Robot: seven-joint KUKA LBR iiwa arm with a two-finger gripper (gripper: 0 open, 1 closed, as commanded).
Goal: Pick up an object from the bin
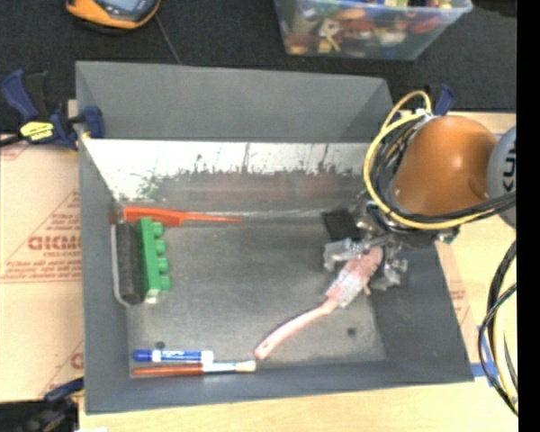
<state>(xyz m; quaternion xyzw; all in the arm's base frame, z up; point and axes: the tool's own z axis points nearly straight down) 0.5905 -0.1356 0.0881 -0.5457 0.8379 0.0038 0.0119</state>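
- Where the gripper (pixel 364 264) hangs low in the bin (pixel 252 106), its fingers stand spread.
- Between them lies the head end of a pink brush (pixel 317 313); its handle trails away from them.
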